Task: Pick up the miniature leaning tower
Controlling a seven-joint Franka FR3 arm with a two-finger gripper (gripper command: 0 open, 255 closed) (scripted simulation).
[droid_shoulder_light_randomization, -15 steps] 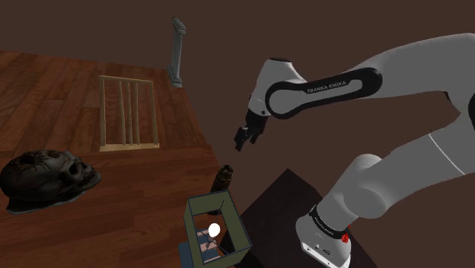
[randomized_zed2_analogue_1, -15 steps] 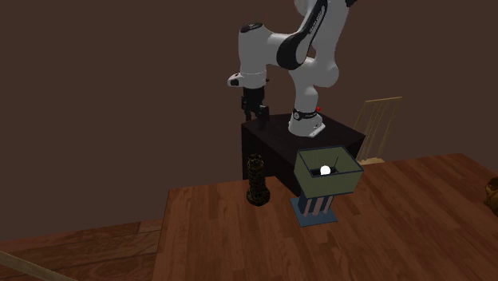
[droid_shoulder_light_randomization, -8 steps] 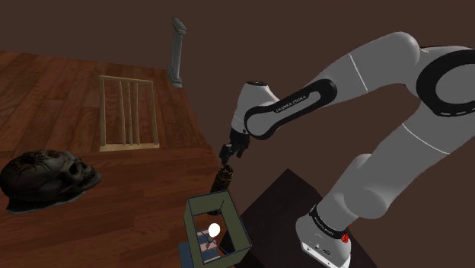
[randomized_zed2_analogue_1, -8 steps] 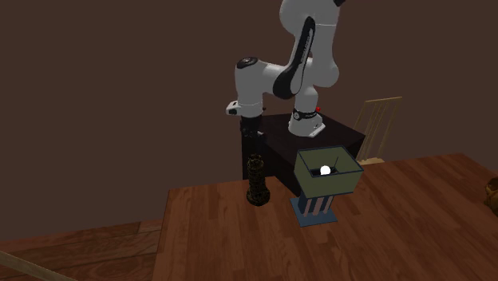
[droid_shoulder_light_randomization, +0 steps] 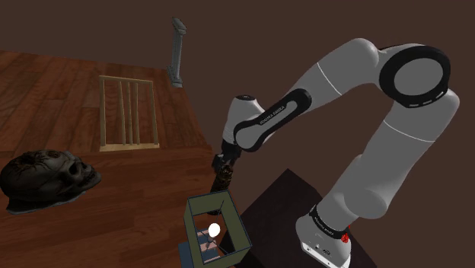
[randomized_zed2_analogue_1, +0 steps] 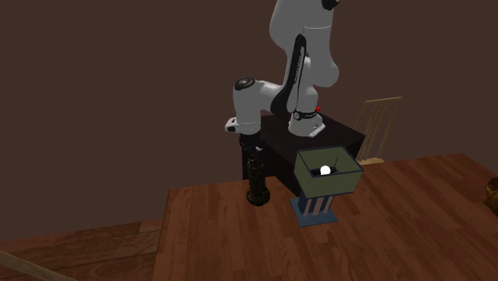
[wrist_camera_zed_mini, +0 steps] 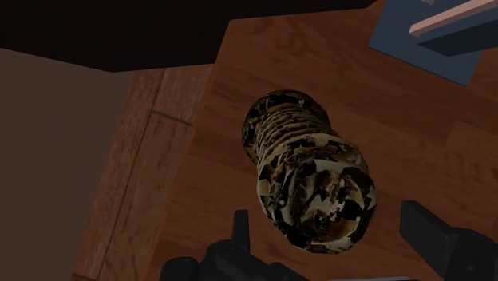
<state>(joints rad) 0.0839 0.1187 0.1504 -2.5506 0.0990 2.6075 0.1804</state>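
Above the plank-wood table, the open end effector straddles the mottled (tiered, cylindrical) tower.

The white arm climbs from its base, folds at the dark elbow and slopes down toward the shoulder view's left, ending in a wrist that turns the black hand to point downward. In the second exterior view the hand hangs upright beneath the wrist (forearm nearly level behind it). Its two fingers stand well apart.
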